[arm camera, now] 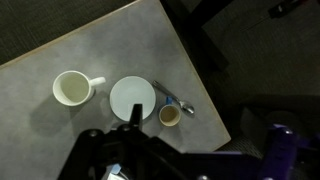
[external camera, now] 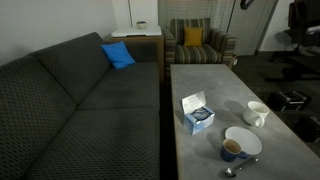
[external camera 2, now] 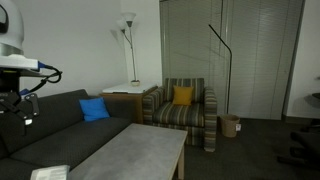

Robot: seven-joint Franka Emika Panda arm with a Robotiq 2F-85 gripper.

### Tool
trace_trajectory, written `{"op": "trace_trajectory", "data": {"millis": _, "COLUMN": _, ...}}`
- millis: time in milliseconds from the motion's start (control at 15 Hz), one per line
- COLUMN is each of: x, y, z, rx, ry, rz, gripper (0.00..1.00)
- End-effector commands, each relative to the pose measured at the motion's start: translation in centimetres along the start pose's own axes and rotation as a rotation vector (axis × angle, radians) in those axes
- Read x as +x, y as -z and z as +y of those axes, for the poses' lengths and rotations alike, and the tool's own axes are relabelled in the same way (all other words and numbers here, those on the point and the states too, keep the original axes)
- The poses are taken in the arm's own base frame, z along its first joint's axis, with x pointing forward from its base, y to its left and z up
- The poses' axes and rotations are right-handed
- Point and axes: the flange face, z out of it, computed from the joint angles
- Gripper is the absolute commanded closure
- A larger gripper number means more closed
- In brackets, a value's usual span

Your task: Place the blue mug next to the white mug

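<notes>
Wrist view, left to right: white mug (arm camera: pixel 72 88) sat ahead and well left of the fingers (arm camera: pixel 133 130), with its handle pointing right toward the plate (arm camera: pixel 132 95). The plate was dead ahead of the fingers, between the two mugs. Spoon (arm camera: pixel 176 103) lay slanted just right of the plate. Blue mug (arm camera: pixel 170 116) stood upright ahead and slightly right of the fingers, just beside the plate rim and close to the spoon. Inside looked brownish; couldn't tell if it held liquid. All of it sat on the grey bench (arm camera: pixel 60 50). The fingers hung well above the bench, touching nothing. They showed only as a dark mass at frame bottom, so I couldn't tell whether they were spread or pressed together. Handling guess: ceramic, so rigid, slick glaze, chips if knocked, moderate weight. I'd pinch across the rim wall, one finger inside, on the side away from spoon and plate. Handle side was unclear. Keep it level in case it's full.
</notes>
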Motion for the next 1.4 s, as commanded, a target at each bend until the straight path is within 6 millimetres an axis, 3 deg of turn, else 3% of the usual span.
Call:
{"op": "trace_trajectory", "data": {"millis": 0, "x": 0.6, "y": -0.4, "z": -0.2, "rx": 0.003, "ry": -0.002, "rz": 0.05, "gripper": 0.0}}
{"op": "trace_trajectory", "data": {"millis": 333, "x": 0.8, "y": -4.2, "z": 0.4, "rx": -0.032, "ry": -0.07, "rz": 0.157, "gripper": 0.0}}
{"op": "trace_trajectory", "data": {"millis": 867, "x": 1.1, "y": -13.1, "z": 2.0, "rx": -0.026, "ry": -0.173, "rz": 0.188, "gripper": 0.0}}
{"op": "trace_trajectory", "data": {"millis": 1000, "x": 1.3, "y": -14.2, "z": 1.9, "rx": 0.002, "ry": -0.15, "rz": 0.161, "gripper": 0.0}}
{"op": "trace_trajectory", "data": {"millis": 1067, "x": 1.2, "y": -13.6, "z": 1.6, "rx": -0.008, "ry": -0.167, "rz": 0.166, "gripper": 0.0}}
{"op": "trace_trajectory", "data": {"millis": 1333, "x": 1.4, "y": -14.4, "z": 1.6, "rx": -0.001, "ry": -0.164, "rz": 0.159, "gripper": 0.0}}
